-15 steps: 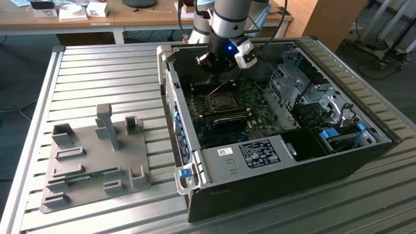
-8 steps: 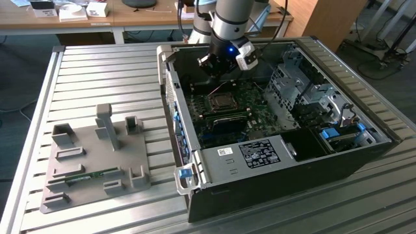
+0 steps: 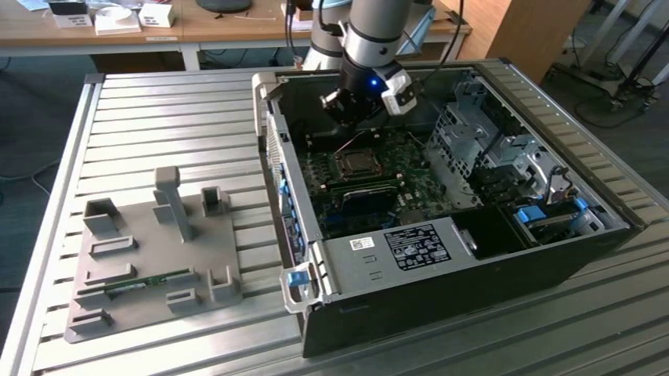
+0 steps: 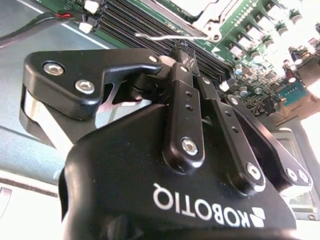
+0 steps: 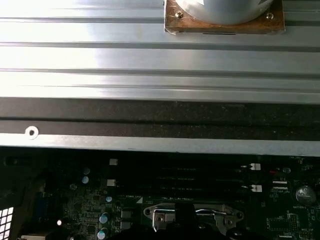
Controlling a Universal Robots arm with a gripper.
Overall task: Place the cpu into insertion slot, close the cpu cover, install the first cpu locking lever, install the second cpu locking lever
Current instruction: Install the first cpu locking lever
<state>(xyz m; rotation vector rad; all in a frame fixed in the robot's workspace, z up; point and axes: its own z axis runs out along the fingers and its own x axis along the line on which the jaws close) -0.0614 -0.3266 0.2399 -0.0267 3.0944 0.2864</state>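
In the exterior view the insertion slot sits on the green motherboard inside the open black case. The grey square of the cpu shows in it, and the cpu cover frames that square and looks flat. My gripper hangs just above the slot's far edge. In the second wrist view my gripper has its fingertips together, with nothing seen between them. They are right beside a thin wire locking lever reaching out from the socket over the memory slots. The first wrist view shows the same lever on the socket rim.
Case walls and a metal drive cage hem the motherboard in. Long black memory slots lie beside the socket. A grey fixture plate holding a memory stick lies on the slatted table at the exterior view's left.
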